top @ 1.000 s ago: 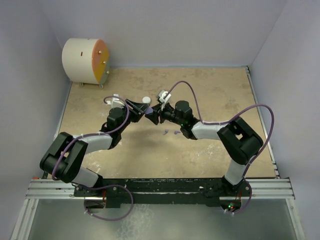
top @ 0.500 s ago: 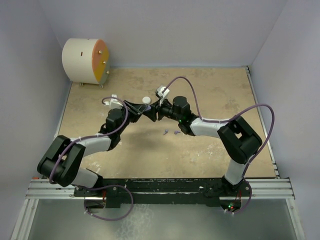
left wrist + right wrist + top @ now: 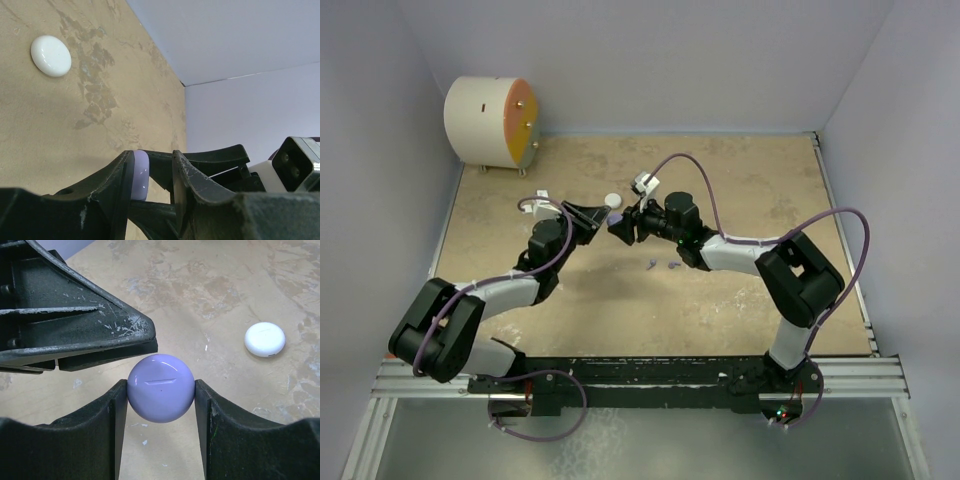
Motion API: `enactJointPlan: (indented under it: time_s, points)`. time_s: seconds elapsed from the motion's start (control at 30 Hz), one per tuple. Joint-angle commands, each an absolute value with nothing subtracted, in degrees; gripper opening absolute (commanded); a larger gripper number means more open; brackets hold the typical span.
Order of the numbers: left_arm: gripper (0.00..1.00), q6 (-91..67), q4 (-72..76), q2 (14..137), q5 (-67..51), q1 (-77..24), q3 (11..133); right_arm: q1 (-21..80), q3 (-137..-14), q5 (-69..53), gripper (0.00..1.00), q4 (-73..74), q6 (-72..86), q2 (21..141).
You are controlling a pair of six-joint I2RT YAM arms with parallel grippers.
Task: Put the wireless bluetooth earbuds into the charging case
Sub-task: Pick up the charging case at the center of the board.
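- Right wrist: right hand clamps the lilac case half.
- Left wrist: left hand part open beside it, no grip.
- Only overhead: earbuds lie near it.

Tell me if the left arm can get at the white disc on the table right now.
Probably not yet: the white disc lies uncovered close by, but the left tool is part open beside the lilac disc that the right tool grips.
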State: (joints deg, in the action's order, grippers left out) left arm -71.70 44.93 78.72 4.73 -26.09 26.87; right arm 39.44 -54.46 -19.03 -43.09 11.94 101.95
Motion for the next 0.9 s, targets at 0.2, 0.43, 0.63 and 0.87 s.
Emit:
enactJointPlan:
  time_s: [0.2,0.43,0.63,0.87]
  points:
    - [0.35,-70.7,48.9,78.0,5.5,-26.7,26.1,39.0,-57.4,-19.6,0.0,-43.5,13.5,101.2]
    - [0.35,-70.1,48.2,78.4,5.6,-26.7,26.0,38.7,-57.1,-19.4,0.0,-43.2,13.1,100.0]
    - [0.35,-70.1,48.3,78.9,4.9,-26.7,26.2,38.6,-57.0,-19.4,0.0,-43.1,13.0,99.6]
    - [0.34,-70.2,49.4,80.4,2.3,-26.7,26.6,38.4,-57.6,-19.9,0.0,-42.9,12.7,99.7]
